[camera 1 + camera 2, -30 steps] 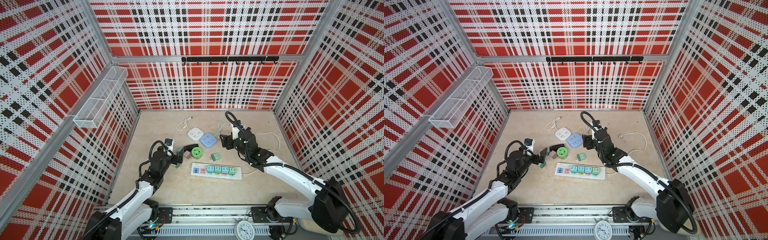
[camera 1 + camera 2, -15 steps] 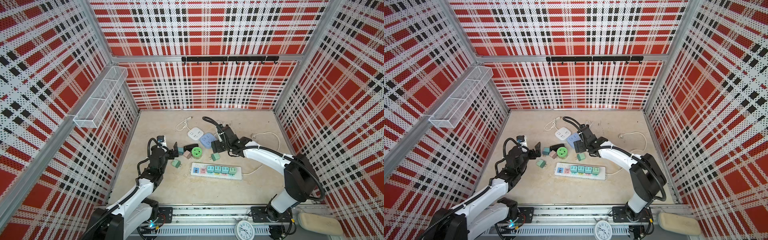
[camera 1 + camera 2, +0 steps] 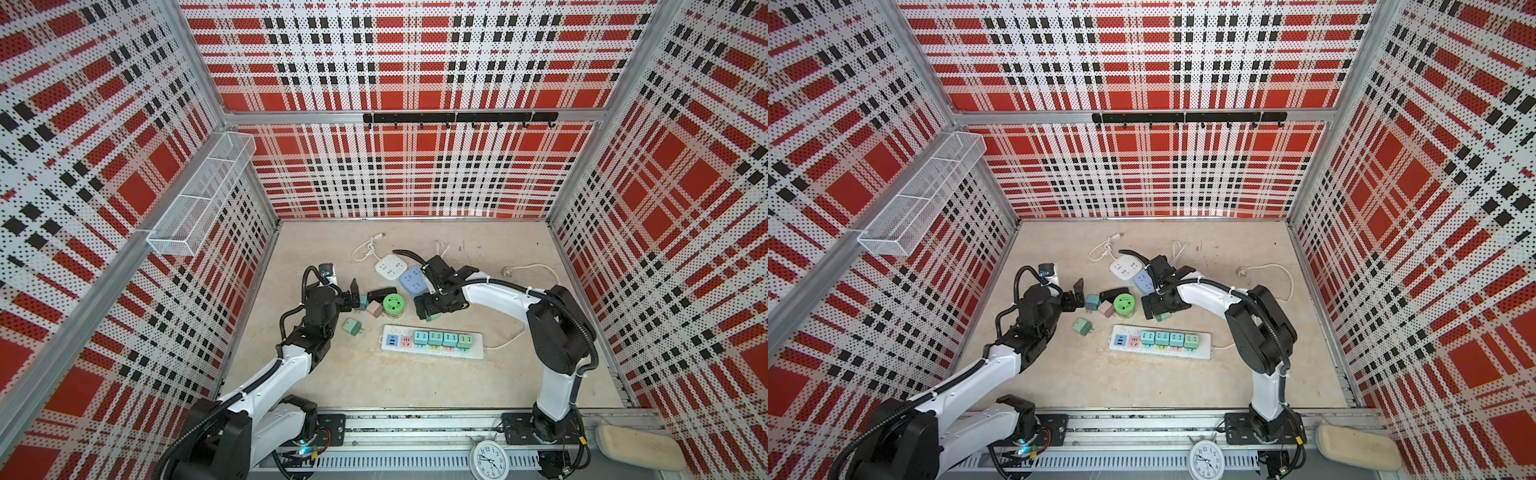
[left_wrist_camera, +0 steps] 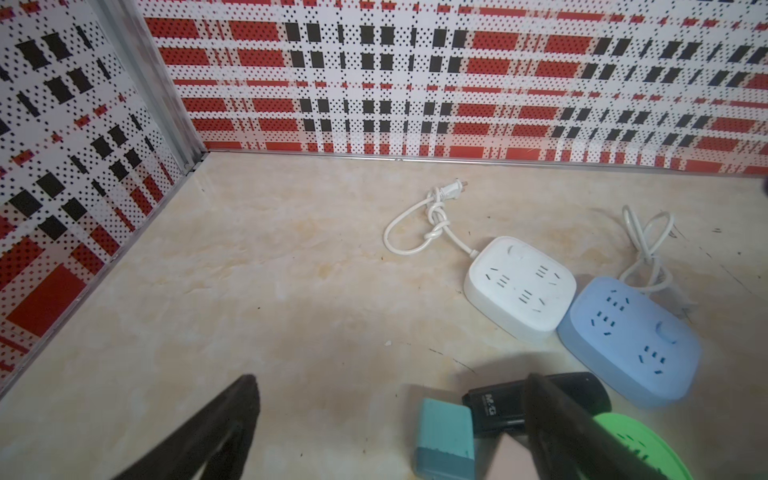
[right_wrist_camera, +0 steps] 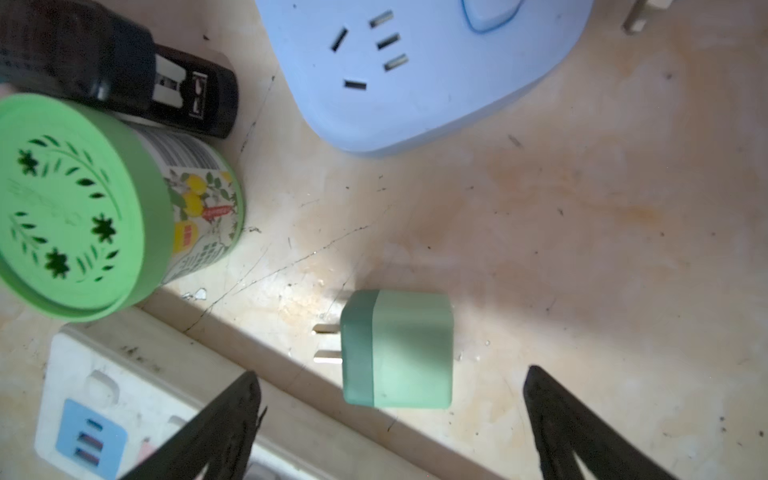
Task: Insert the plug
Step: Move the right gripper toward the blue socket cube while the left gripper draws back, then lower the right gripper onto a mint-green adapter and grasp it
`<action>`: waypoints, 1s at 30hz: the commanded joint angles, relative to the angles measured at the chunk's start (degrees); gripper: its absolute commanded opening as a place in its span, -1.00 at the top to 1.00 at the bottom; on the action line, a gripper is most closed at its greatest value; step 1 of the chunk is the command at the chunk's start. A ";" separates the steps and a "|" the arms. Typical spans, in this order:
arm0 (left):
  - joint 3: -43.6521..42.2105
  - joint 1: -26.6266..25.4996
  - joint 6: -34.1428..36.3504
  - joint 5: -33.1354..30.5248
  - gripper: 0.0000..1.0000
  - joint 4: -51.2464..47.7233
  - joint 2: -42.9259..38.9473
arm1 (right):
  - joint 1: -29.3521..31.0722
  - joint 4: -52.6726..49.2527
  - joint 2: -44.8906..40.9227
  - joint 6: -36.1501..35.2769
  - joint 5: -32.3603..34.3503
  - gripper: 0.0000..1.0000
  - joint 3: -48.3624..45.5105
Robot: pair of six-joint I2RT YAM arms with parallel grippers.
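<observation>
Right arm's got the right gripper [image 5: 390, 372] hanging low over the tabletop [image 5: 582, 208], jaws spread wide and gripping nothing. The pale green plug [image 5: 397, 349] is lying on its side on the table between the two fingertips, not touching either one, with its two prongs sticking out sideways. The white power strip [image 5: 124, 374] is sitting just beside it, and in a top view four plugs [image 3: 442, 338] are already sitting in a row in that strip. A green-lidded can [image 5: 83, 208] and a blue socket block [image 5: 415, 62] are standing close by. On the other side, the left gripper [image 4: 392, 377] is also hanging wide open and empty, right next to a teal plug [image 4: 444, 436] and a black stapler [image 4: 494, 405].
</observation>
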 commanded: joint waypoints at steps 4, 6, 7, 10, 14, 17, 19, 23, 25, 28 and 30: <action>-0.85 -0.05 0.46 -1.46 -0.99 -1.33 -3.03 | 0.11 -2.83 4.36 2.94 3.22 -0.93 2.72; -1.26 0.11 0.57 -1.04 -0.99 -1.29 -3.74 | 0.18 -3.59 5.02 3.66 5.91 -0.90 2.66; -1.37 0.22 0.49 -0.47 -0.99 -1.32 -4.01 | 0.10 -3.80 5.30 3.81 7.13 -0.88 2.50; -1.35 0.48 0.39 0.92 -0.99 -1.49 -4.07 | -0.47 -3.63 5.25 4.38 9.01 -0.80 1.70; -0.93 0.48 0.47 1.58 -0.99 -1.71 -3.62 | -3.19 -2.01 3.93 4.69 9.43 -0.66 -0.80; -0.66 0.48 0.45 2.12 -0.99 -2.24 -3.31 | -5.69 -1.02 1.91 4.76 11.35 -0.58 -3.36; -0.70 0.48 0.46 2.16 -0.99 -2.27 -3.45 | -7.57 -0.44 0.76 4.68 12.19 -0.53 -5.05; -0.74 0.49 0.48 2.16 -0.98 -2.42 -3.58 | -10.32 -0.26 -1.09 4.19 13.72 -0.47 -7.16; -0.76 0.47 0.58 2.12 -0.98 -2.49 -3.62 | -10.52 -0.22 -1.61 3.85 14.78 -0.47 -7.57; -0.68 0.50 0.57 2.24 -0.99 -2.43 -3.62 | -10.79 -0.48 -2.08 3.78 15.39 -0.51 -7.64; -0.73 0.53 0.43 2.38 -0.99 -2.55 -3.61 | -11.03 -0.48 -2.34 3.97 15.80 -0.67 -8.00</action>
